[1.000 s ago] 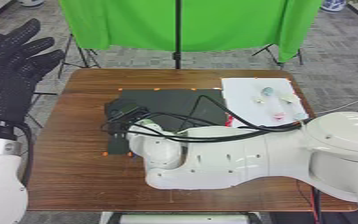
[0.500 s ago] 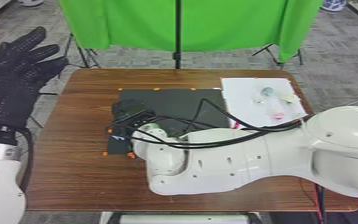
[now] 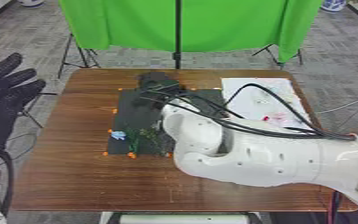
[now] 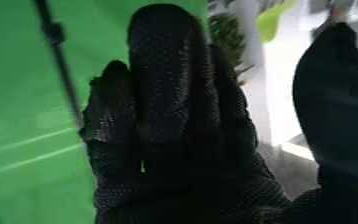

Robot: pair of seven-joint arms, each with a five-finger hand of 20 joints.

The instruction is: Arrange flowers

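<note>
In the head view, the right hand (image 3: 158, 82) is over the far edge of the dark mat (image 3: 140, 112). A light blue flower (image 3: 118, 135) lies at the mat's near left corner, with green stems (image 3: 142, 139) beside it. The right arm hides part of the mat. My left hand (image 3: 5, 95) is off the table's left side, fingers straight. The right wrist view has the right hand (image 4: 171, 130) with straight fingers and the thumb apart, holding nothing visible.
A white board (image 3: 262, 97) with small pale and pink pieces lies at the table's far right, partly behind the arm's black cables. Orange markers edge the mat. A green cloth (image 3: 122, 25) hangs beyond the table (image 3: 78, 165).
The right hand has moved away from the mat's left part to its far edge, uncovering the blue flower and green stems. My left hand has lowered and shifted left.
</note>
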